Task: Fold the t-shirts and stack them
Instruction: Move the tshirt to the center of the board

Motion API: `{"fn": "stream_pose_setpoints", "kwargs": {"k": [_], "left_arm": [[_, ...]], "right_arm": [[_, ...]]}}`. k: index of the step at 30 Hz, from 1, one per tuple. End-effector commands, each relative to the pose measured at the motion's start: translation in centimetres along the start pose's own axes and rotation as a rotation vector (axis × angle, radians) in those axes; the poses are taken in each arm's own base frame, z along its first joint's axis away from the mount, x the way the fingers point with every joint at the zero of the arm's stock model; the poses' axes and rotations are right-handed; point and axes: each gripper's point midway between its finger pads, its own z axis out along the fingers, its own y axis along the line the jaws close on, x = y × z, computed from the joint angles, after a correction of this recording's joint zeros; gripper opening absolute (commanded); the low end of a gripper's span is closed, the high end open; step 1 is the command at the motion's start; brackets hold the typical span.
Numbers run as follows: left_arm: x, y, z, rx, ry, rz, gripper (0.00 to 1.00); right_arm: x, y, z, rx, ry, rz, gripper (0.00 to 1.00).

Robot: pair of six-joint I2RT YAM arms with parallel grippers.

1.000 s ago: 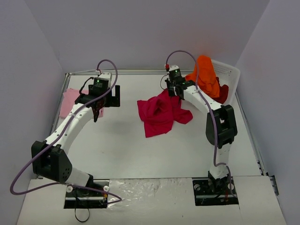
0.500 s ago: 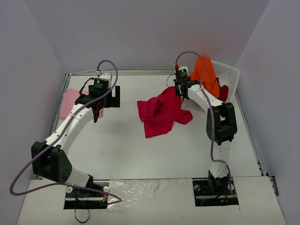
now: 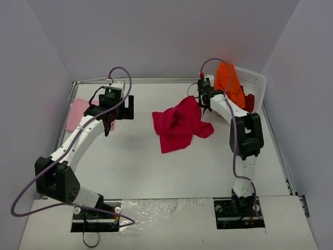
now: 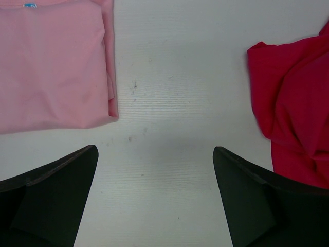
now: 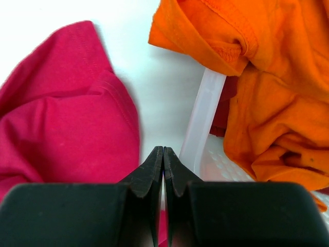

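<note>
jaws: our left gripper (image 4: 154,150) wide open, empty, above bare desk (image 3: 135,156); our right gripper (image 5: 163,151) shut, seemingly empty, near the crimson t-shirt (image 3: 177,127) edge | place: crumpled mid-desk, reaching toward the far-right corner basket (image 3: 256,82) | handling: light, limp, slippery; we'd grip hems or shoulder seams

White mesh basket (image 3: 256,82) at far right corner, white table (image 3: 145,166)

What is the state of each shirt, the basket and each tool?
pale pink shirt: folded flat.
crimson shirt: crumpled, unfolded.
basket: holds two shirts.
orange shirt: bunched, hanging over the basket rim.
dark red shirt: inside the basket, mostly hidden.
left tool: open, empty.
right tool: shut, seemingly empty, near the crimson shirt's edge.
</note>
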Motion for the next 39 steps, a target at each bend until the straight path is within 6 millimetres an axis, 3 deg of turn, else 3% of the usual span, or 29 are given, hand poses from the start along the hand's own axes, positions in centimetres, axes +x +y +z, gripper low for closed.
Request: {"fn": "stream_pose_setpoints", "kwargs": {"k": [1,25,33,39], "left_arm": [[-1.4,-0.1,-0.9,0.000,-0.035,0.008,0.94],[-1.2,-0.7,-0.8,0.005,-0.029,0.024,0.94],[-1.1,-0.8,-0.8,-0.003,-0.031,0.035,0.94],[-1.3,-0.6,-1.1,-0.012,-0.042,0.036,0.94]], "right_arm": [[-0.4,-3.2,-0.9,0.109,-0.016,0.055,0.00],[1.3,-10.8,-3.5,0.367,0.022,0.186,0.00],[2.4,-11.2,-3.4,0.357,0.050,0.188,0.00],[1.0,-10.0,-4.7,0.272,0.023,0.178,0.00]]}}
